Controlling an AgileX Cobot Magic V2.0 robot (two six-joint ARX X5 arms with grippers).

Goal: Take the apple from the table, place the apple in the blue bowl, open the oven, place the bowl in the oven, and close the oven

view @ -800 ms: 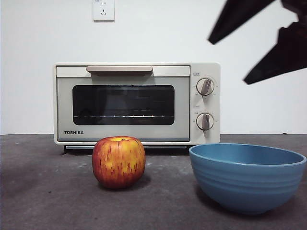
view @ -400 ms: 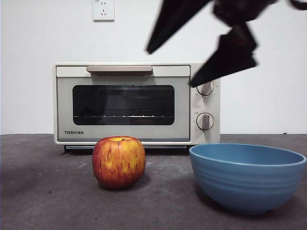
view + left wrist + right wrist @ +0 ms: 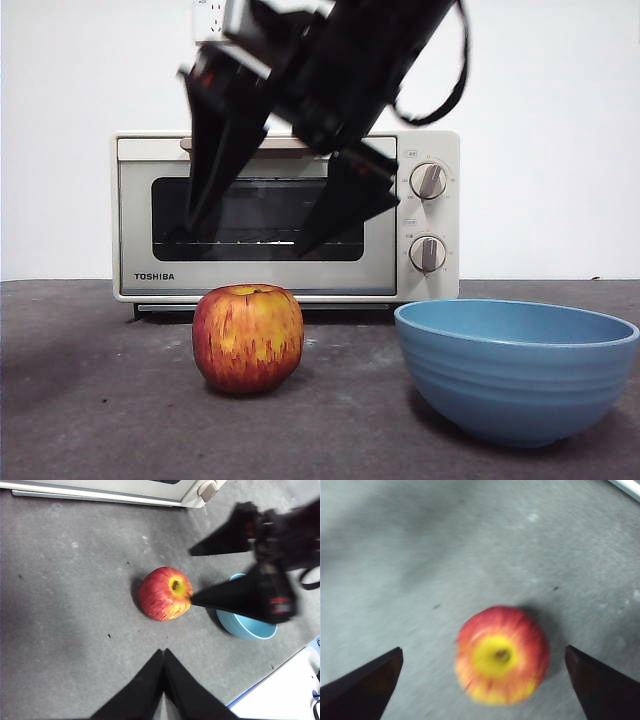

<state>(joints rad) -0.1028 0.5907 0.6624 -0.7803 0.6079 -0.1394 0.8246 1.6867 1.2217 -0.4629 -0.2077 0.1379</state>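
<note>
Apple point(image 3: 247, 338): round, red with yellow-orange streaks, yellowish stem dimple up, upright on the dark grey counter point(image 3: 90, 400). Blue bowl point(image 3: 515, 368): wide, deep, matte, faint outside ridges, upright and empty, at the apple's 3 o'clock in the front view, near but apart. Oven point(image 3: 286, 215): cream-white TOSHIBA, door shut, beige bar handle, two knobs, at the apple's 12 o'clock, behind it.

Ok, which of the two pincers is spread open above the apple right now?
The right pincer: its jaws are spread wide above the apple, which sits on the table. The left pincer is shut, hanging back from the apple.
</note>
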